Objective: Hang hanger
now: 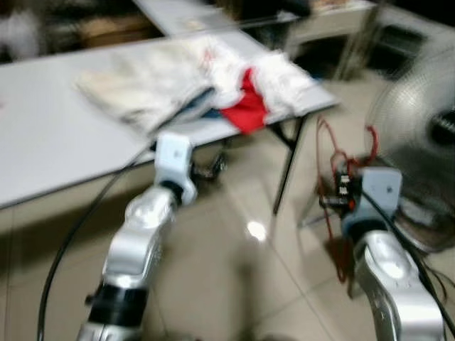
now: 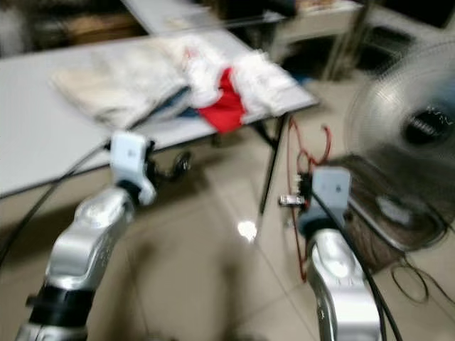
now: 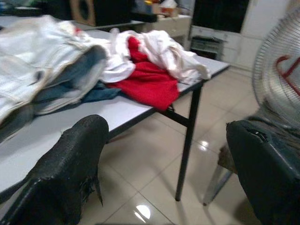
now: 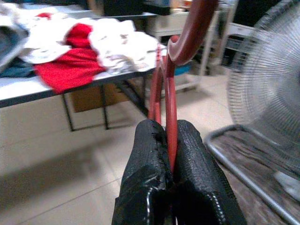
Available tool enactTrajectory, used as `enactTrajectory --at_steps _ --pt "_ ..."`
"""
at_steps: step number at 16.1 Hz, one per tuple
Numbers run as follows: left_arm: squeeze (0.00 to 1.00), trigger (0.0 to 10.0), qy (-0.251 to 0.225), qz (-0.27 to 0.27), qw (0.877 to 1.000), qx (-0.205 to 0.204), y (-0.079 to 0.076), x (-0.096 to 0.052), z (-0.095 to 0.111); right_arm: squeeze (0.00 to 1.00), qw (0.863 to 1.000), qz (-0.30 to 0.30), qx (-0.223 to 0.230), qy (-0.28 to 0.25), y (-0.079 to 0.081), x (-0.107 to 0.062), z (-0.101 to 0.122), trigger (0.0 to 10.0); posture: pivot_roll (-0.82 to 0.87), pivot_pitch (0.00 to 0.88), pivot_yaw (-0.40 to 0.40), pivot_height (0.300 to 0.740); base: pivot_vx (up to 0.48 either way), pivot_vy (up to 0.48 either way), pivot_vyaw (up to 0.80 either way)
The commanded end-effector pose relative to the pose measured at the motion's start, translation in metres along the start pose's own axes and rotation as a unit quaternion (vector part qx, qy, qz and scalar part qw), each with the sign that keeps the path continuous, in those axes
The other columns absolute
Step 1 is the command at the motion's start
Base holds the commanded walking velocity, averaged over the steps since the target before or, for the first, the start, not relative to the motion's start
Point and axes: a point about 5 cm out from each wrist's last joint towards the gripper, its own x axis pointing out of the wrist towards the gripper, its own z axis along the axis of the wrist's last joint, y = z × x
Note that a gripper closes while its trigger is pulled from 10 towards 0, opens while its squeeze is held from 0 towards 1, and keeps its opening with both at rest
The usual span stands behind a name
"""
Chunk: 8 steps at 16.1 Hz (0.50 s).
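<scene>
Pinching a glossy red hanger (image 4: 169, 79) with curved hook, right pincer (image 4: 171, 154) closes tight; left pincer (image 3: 164, 164) gapes empty.

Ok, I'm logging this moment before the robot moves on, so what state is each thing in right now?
red hanger: clamped in the right gripper, hook end up.
left gripper: jaws wide apart, holding nothing.
clothes: loose heap on the table, red cloth drooping over its edge.
fan: standing on the floor; running or not, cannot tell.
</scene>
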Motion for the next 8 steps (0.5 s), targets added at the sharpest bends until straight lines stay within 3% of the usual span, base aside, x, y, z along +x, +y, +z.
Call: enactTrajectory --at_steps 1,8 --pt "0.63 10.0 -0.010 -0.014 1.000 0.000 -0.0069 0.0020 0.0055 0.00 1.000 -0.011 -0.010 -0.011 -0.0062 -0.0010 0.0039 10.0 -0.08 0.045 0.028 0.740 0.337 0.000 0.00" --pt "0.63 10.0 -0.014 -0.020 1.000 0.009 -0.0044 0.0072 0.0085 0.00 0.999 -0.003 -0.030 -0.031 -0.0016 0.0042 0.0092 10.0 -0.08 0.012 0.040 0.740 0.339 0.000 0.00"
